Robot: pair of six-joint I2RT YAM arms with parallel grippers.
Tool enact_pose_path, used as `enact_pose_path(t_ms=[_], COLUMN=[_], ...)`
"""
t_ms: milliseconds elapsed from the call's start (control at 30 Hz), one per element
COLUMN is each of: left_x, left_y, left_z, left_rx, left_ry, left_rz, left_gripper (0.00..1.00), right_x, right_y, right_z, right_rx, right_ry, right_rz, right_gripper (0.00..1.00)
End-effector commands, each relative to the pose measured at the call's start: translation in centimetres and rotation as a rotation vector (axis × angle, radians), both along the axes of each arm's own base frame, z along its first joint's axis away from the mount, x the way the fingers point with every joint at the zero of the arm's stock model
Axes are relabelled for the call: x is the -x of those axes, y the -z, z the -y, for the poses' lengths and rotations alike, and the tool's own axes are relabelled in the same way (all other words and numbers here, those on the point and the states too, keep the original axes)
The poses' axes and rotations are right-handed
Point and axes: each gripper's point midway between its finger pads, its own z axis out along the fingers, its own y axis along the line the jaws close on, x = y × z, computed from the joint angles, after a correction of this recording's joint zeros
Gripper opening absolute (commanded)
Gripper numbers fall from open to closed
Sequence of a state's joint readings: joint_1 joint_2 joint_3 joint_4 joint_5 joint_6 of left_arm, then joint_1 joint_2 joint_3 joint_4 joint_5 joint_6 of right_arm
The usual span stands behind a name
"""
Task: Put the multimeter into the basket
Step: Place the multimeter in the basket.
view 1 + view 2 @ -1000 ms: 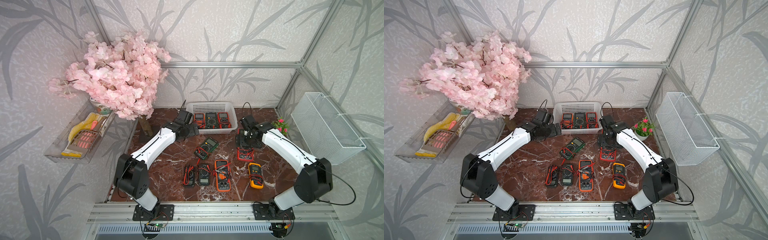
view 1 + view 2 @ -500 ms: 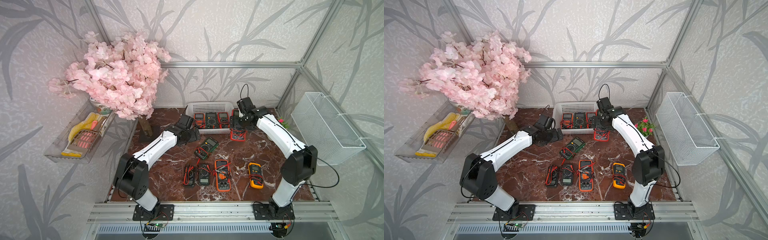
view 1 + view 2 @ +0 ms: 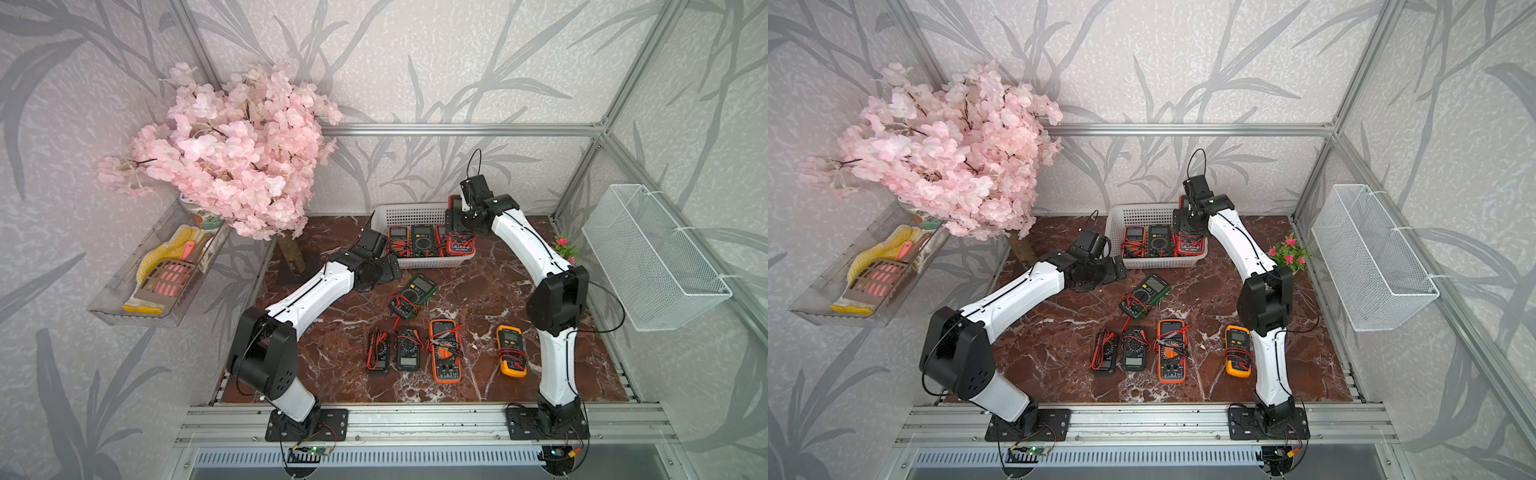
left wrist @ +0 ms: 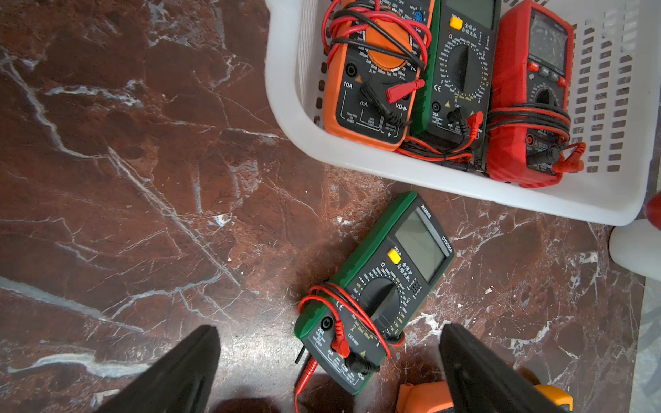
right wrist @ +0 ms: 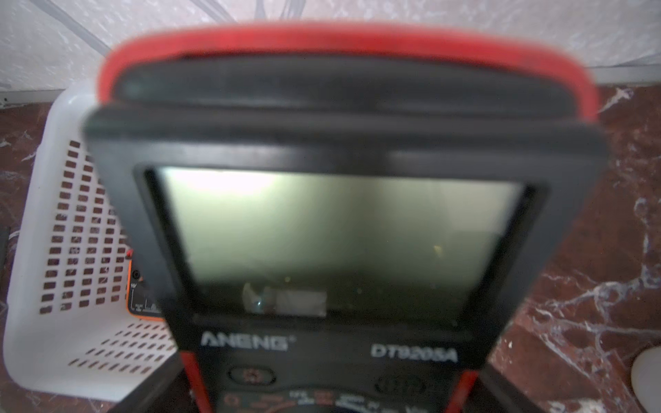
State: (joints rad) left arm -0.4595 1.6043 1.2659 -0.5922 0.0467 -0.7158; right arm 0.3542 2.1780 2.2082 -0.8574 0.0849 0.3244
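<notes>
- Red rubber shell, black face: the red-and-black multimeter (image 5: 343, 221) is clamped by its lower body between the fingers of the right claw (image 3: 459, 227), with its screen end sticking out past the fingertips. "ANENG" and "DT9205A" are printed under the grey screen.
- Directly below this claw lies one end of the white perforated plastic basket (image 3: 409, 214), whose rim is flared. The rest of the basket stretches off to the claw's left. The held meter hangs tilted over that end; whether it touches the basket I cannot tell.
- The left claw (image 4: 329, 332) is spread wide and holds nothing, low over the tabletop. Just ahead of it a green-and-black multimeter (image 4: 375, 293) lies slanted, bound in red and black leads. It is marked "DT9205A", "HOLD" by a yellow button, "20A" and "COM".
- Further ahead of the left claw, three meters lie side by side in the basket:
  - an orange-and-black multimeter (image 4: 372, 71) marked "10A" and "mA"
  - a dark green multimeter (image 4: 461, 64) bearing "CE"
  - a red multimeter (image 4: 529, 93)
- There are nine multimeters in all: one held, three in the basket, five on the table.
- Behind both claws, toward the arm bases, four of the table's five form a row:
  - a narrow black multimeter (image 3: 378, 352)
  - a broader black multimeter (image 3: 408, 350)
  - a long orange multimeter (image 3: 445, 351)
  - a yellow multimeter (image 3: 511, 351)
- The dark red marble tabletop (image 3: 332, 353) is veined with white. Grey leaf-patterned wallpaper (image 3: 457, 62) hangs behind an aluminium frame (image 3: 457, 129).
- Left of the left claw are a pink blossom tree (image 3: 232, 158) and a clear plastic tray (image 3: 124, 316).
- Right of the right claw are a small pink-flowered potted plant (image 3: 564, 247) and a white wire-mesh basket (image 3: 648, 257).
</notes>
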Motion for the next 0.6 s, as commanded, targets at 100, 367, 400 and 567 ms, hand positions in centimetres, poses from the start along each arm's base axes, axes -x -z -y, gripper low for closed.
enact_pose_path(t_ms=[100,367,400,567], left_x=[0.8,1.1,1.1,1.0], left_y=[0.2,0.2,0.2,0.3], left_z=[-0.4,-0.7,-0.7,-0.6], left_rx=[-0.031,-0.058,-0.06,-0.059], left_ry=[0.01,0.024,0.025,0.029], left_rz=[-0.026,-0.037,-0.038,-0.042], left_gripper=[1.0,1.0,1.0,1.0], right_x=[-3.4,-4.6,-4.5,-3.8], right_y=[-1.2,1.4,2.0,4.4], right_z=[-0.8,-1.4,-1.5,-1.3], right_rx=[0.009,0.017,0.022,0.046], right_ry=[-0.033,-0.057,-0.061,-0.068], right_rz=[0.081,0.044,0.032,-0.035], right_gripper=[0.76,0.77,0.77,0.77])
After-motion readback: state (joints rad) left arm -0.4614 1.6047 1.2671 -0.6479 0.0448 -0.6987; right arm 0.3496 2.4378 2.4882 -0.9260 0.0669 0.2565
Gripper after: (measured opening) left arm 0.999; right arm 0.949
